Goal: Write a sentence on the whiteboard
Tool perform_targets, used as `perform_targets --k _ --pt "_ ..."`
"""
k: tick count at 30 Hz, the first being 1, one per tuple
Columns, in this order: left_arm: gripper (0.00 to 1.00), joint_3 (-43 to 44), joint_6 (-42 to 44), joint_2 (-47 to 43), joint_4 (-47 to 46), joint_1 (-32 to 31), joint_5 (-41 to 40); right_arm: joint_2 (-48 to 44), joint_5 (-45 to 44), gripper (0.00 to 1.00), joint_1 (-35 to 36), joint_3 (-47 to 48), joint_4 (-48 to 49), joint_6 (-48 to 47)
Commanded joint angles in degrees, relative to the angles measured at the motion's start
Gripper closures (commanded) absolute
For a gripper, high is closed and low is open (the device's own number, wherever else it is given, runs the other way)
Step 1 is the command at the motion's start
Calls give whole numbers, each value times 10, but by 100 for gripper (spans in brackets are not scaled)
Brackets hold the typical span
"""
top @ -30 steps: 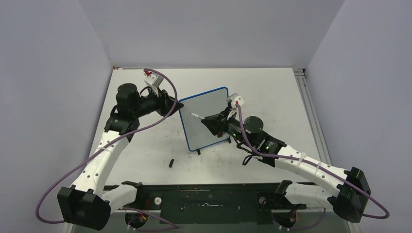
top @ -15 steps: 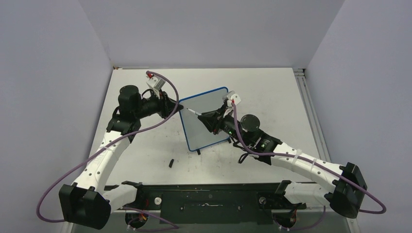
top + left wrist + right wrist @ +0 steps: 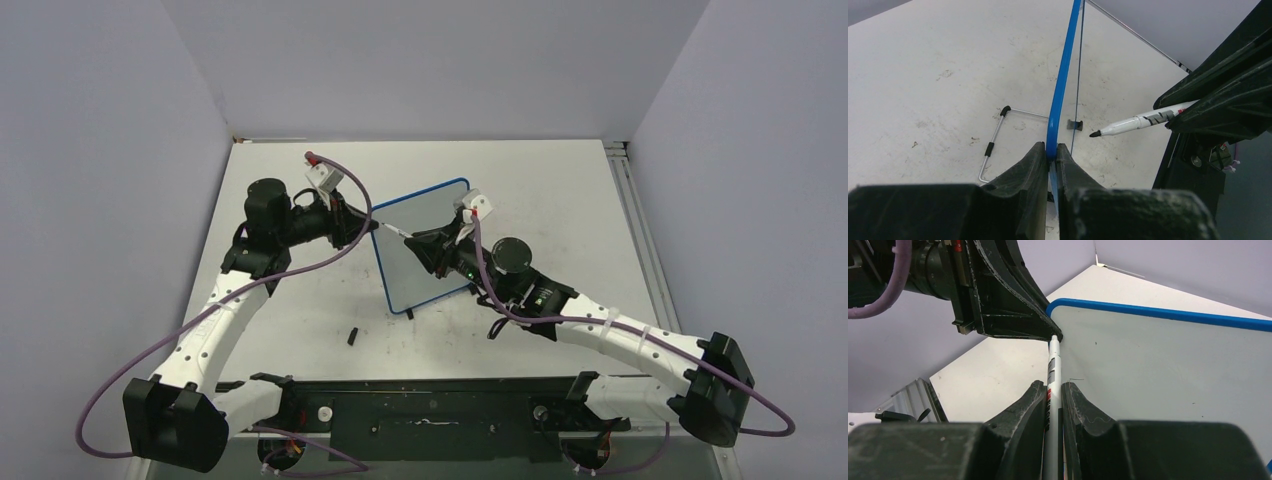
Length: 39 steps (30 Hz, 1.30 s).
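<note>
- Whiteboard point(image 3: 400, 268): upright on surface point(image 3: 560, 190), blank; left tool point(image 3: 1050, 150) clamped on its blue edge.
- Marker point(image 3: 1054, 365): pinched in right tool point(image 3: 1053, 387), tip at whiteboard's top corner.
- Risk: writing pressure may pivot whiteboard; tip may hit left tool.

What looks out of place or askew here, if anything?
A small black cap-like piece lies loose on the white table, in front of the blue-framed white whiteboard; possibly the cap of the white marker. The board stands skewed to the table's edges, its left edge pinched by the left pincer. Nothing looks spilled or damaged.
</note>
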<state>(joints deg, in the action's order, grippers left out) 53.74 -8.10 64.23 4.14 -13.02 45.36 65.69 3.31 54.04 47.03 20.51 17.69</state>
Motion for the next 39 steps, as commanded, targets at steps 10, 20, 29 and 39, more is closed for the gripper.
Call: perform_targets --k 10,20,29,39 --pt "100 -13 56 6 -19 1 45 11 -66 95 25 28 43 -24" --pt "100 -12 77 10 2 2 59 26 -70 95 27 37 47 -33" --pt "100 -10 78 12 10 2 66 31 -85 95 30 34 57 -37" --pt "100 -8 78 11 12 2 68 34 -98 95 33 25 37 -40"
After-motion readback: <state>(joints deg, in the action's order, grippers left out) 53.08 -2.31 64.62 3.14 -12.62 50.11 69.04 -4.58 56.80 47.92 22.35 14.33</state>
